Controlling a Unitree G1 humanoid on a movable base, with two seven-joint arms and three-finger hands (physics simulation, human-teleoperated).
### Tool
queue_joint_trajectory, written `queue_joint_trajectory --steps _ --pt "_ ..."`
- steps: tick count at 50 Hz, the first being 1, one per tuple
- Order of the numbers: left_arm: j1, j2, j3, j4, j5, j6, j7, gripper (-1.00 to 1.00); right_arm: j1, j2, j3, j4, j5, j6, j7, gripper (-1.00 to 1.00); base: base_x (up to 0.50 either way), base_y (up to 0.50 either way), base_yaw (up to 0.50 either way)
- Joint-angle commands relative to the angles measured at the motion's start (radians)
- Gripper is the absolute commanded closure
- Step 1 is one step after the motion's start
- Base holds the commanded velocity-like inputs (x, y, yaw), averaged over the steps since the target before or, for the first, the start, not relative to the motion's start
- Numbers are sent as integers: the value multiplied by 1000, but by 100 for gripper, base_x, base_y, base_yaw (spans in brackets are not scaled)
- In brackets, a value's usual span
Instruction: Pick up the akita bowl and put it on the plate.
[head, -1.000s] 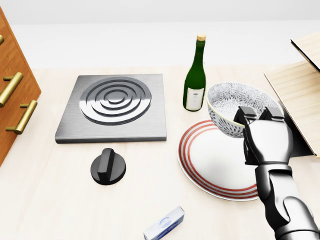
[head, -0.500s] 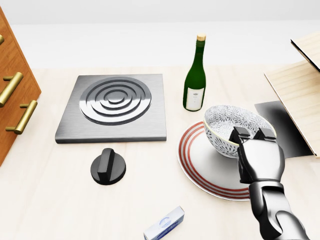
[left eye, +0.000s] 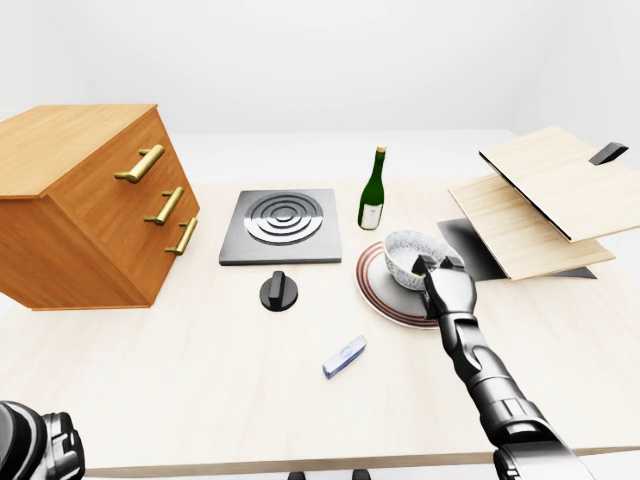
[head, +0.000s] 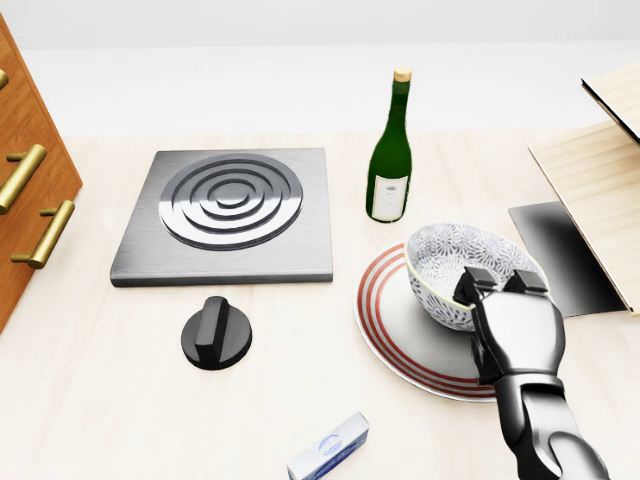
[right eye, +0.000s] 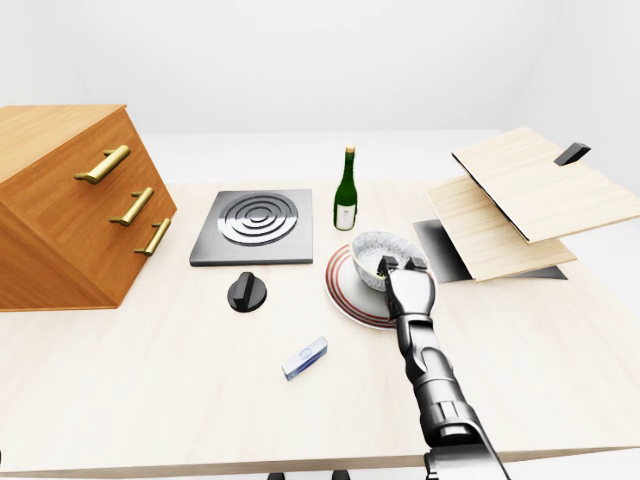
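Note:
The akita bowl (head: 450, 252), white with a dark flower pattern, sits low over the right half of the red-ringed white plate (head: 392, 312); whether it touches the plate I cannot tell. My right hand (head: 500, 284) comes up from the bottom right of the head view. Its fingers (head: 478, 278) hook over the bowl's near rim and are shut on it. Only a dark part of my left hand (left eye: 35, 445) shows, at the bottom-left corner of the left-eye view, far from the bowl; its fingers cannot be made out.
A green wine bottle (head: 390, 150) stands just above the plate. Left of it lie a grey burner plate (head: 230, 210) and a black knob (head: 216, 333). A small blue-white box (head: 330, 447) lies below. A wooden drawer cabinet (left eye: 90, 200) stands left, tilted wooden boards (left eye: 540, 195) right.
My right hand has carried the bowl down and slightly left, from above the plate's upper right edge to low over the plate. Nothing else has moved.

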Motion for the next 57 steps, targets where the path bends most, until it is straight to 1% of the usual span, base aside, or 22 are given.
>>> queue_joint_trajectory --steps 1,5,10,12,16,17,18,19,20,22,25,26,28,29,30,31,32,34,36,43,48,57 --pt "0 0 -1 0 2 0 0 -100 5 0 -6 -4 4 0 0 -100 0 0 0" --pt "1 -2 -1 -2 3 0 0 -100 13 -5 -5 -31 -3 0 0 -100 0 0 0" --pt "-2 2 0 -3 -5 0 0 -100 81 -1 -45 -257 40 0 3 -100 0 0 0" --pt "-4 4 -2 -3 -7 0 0 -100 105 7 -59 -336 47 0 97 -100 0 0 0" --pt "-4 4 -2 -3 -7 0 0 -100 108 9 -62 -344 44 0 103 -100 0 0 0" --pt "2 0 -2 -3 1 0 0 -100 144 28 -82 -533 70 26 306 -100 0 0 0" --pt "-1 3 0 -4 -6 0 0 -100 139 68 -96 -761 110 162 554 -100 0 0 0" --pt "-1 3 0 -4 -7 0 0 -100 139 72 -97 -784 109 175 576 -100 0 0 0" --pt "1 1 -1 -4 -3 0 0 -100 109 71 -89 -881 94 175 676 -100 0 0 0" --pt "-1 4 0 -4 -8 0 0 -100 72 73 -87 -948 78 175 764 -100 0 0 0" --pt "-1 4 0 -4 -8 0 0 -100 71 75 -89 -952 76 175 769 -100 0 0 0" --pt "1 3 0 -3 -4 0 0 -100 -118 55 -81 -1134 59 175 1042 -100 0 0 0" --pt "4 1 1 -4 1 0 0 -100 -249 56 -86 -1179 51 175 1162 -100 0 0 0" --pt "4 0 1 -4 2 0 0 -100 -256 55 -85 -1180 51 175 1167 -100 0 0 0" --pt "3 2 2 -4 -1 0 0 -100 -323 90 -99 -1189 54 175 1222 -100 0 0 0" --pt "2 3 2 -4 -3 0 0 -100 -347 69 -92 -1184 58 175 1222 -100 0 0 0" --pt "-3 8 3 -3 -12 0 0 -100 -409 21 -85 -1163 46 175 1222 -100 0 0 0" --pt "-4 12 3 -3 -18 0 0 -100 -458 18 -83 -1151 41 175 1222 -100 0 0 0" --pt "0 10 2 -4 -12 0 0 -100 -549 -15 -75 -1124 33 175 1222 -100 0 0 0" --pt "-4 12 0 -2 -14 0 0 -100 -741 -58 -85 -1058 27 175 1222 -100 0 0 0" --pt "-4 9 -1 -3 -11 0 0 -100 -819 -59 -87 -1041 -7 175 1222 -100 0 0 0" --pt "0 2 -1 -3 0 0 0 -100 -938 -99 -87 -1004 17 175 1222 -100 0 0 0"
